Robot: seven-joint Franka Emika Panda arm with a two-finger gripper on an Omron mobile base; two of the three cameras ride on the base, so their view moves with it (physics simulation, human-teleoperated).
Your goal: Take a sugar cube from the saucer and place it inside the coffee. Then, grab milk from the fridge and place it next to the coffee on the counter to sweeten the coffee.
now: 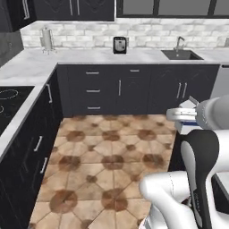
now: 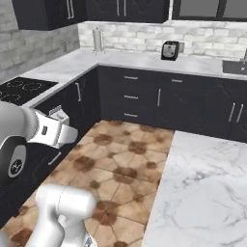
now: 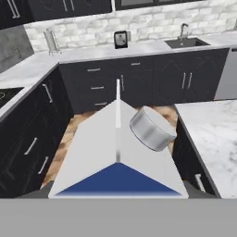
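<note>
Held aloft over the tiled floor [image 1: 103, 152] of a black-and-marble kitchen: a milk carton [image 3: 115, 152], white with a blue panel, close up against the hand camera. Gabled top ridge pointing away, round silver cap [image 3: 152, 128] on the slope to the right of the ridge. Fingers [image 1: 184, 120] closed on the carton, judging by its hanging clear of floor and bench; tips themselves hidden behind it.

From the left base camera, glimpsed as a small white box with a blue stripe [image 1: 190, 127] just under the white wrist, at the right edge of the frame. From the right base camera, wrist at the left edge, above the hob-side cabinets.

Near at hand, to the right: the marble bench [image 3: 208, 134], white with grey veins, its bare top running along the right side of the hand view and filling the lower right of the right base view. Carton beside this bench, not over it, well short of resting on anything.

Across the room: a second stretch of bench [image 1: 89, 56] along the brick wall, carrying a paper-towel stand [image 1: 46, 39] near the corner, a small dark appliance [image 1: 119, 45] at mid-run and a sink [image 1: 181, 54] with tap further right. Black hob [image 1: 9, 100] set into the left-hand run. Below, black cabinets [image 1: 120, 89] with silver handles.
</note>
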